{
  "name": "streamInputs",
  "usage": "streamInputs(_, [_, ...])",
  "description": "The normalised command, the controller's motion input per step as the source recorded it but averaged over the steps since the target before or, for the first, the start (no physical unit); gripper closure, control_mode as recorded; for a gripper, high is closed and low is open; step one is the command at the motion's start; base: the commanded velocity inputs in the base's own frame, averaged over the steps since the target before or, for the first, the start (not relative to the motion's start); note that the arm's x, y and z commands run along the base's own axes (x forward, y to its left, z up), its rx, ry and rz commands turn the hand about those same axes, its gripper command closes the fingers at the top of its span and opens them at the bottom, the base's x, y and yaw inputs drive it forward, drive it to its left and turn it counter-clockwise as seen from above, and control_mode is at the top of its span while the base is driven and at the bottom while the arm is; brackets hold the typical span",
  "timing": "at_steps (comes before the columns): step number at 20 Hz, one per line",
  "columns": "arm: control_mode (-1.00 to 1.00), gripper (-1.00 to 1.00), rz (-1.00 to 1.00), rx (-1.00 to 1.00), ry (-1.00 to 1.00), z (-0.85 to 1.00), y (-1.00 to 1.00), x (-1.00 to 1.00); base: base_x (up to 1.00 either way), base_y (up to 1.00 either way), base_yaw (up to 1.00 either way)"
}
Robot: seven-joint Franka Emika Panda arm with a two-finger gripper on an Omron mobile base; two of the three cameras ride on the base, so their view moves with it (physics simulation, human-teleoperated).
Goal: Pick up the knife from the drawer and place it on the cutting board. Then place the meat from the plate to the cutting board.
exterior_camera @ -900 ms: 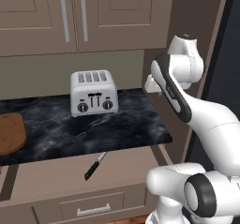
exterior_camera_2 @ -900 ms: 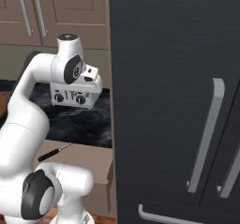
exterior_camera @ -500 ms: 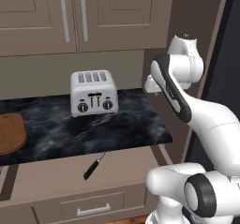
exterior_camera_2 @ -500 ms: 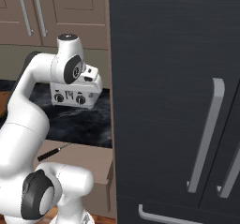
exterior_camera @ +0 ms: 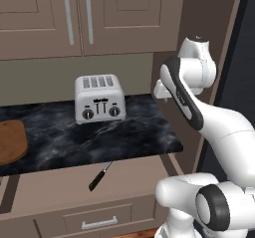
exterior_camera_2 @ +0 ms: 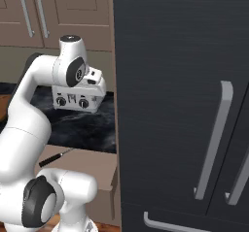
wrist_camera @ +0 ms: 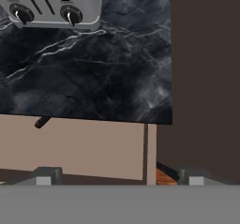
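The knife (exterior_camera: 99, 176), black-handled with a silver blade, lies at an angle in the open tan drawer (exterior_camera: 60, 187) below the counter's front edge. The right base view shows the knife (exterior_camera_2: 53, 157) as well. In the hand view the end of its handle (wrist_camera: 42, 122) pokes out from under the counter edge, above the drawer floor (wrist_camera: 89, 148). My gripper (wrist_camera: 119, 178) is open with nothing between its fingers, held high over the counter's right end, well above and to the right of the knife. The brown cutting board (exterior_camera: 10, 142) lies at the counter's far left. The plate and the meat are out of view.
A silver four-slot toaster (exterior_camera: 99, 98) stands mid-counter on the black marble top (exterior_camera: 129, 137). Upper cabinets with vertical handles (exterior_camera: 74, 15) hang above. A tall dark unit with long handles (exterior_camera_2: 214, 139) rises immediately right of the drawer and counter.
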Motion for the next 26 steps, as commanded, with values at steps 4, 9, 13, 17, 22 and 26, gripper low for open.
streamInputs(4, [-1.00,-1.00,0.00,0.00,0.00,0.00,0.00,0.00,0.00,0.00,0.00])
streamInputs(9, [-1.00,-1.00,0.00,0.00,0.00,0.00,0.00,-0.05,0.00,0.00,0.00])
streamInputs(13, [1.00,-1.00,0.02,0.00,0.00,0.00,0.01,-0.14,-0.52,0.20,0.05])
streamInputs(17, [1.00,-1.00,0.00,0.00,0.00,0.00,0.00,0.00,-0.65,0.52,0.02])
streamInputs(22, [1.00,-1.00,0.00,0.00,0.00,0.00,0.00,0.00,-0.22,0.97,-0.01])
streamInputs(26, [1.00,-1.00,0.00,0.00,0.00,0.00,0.00,0.00,-0.09,1.00,-0.12])
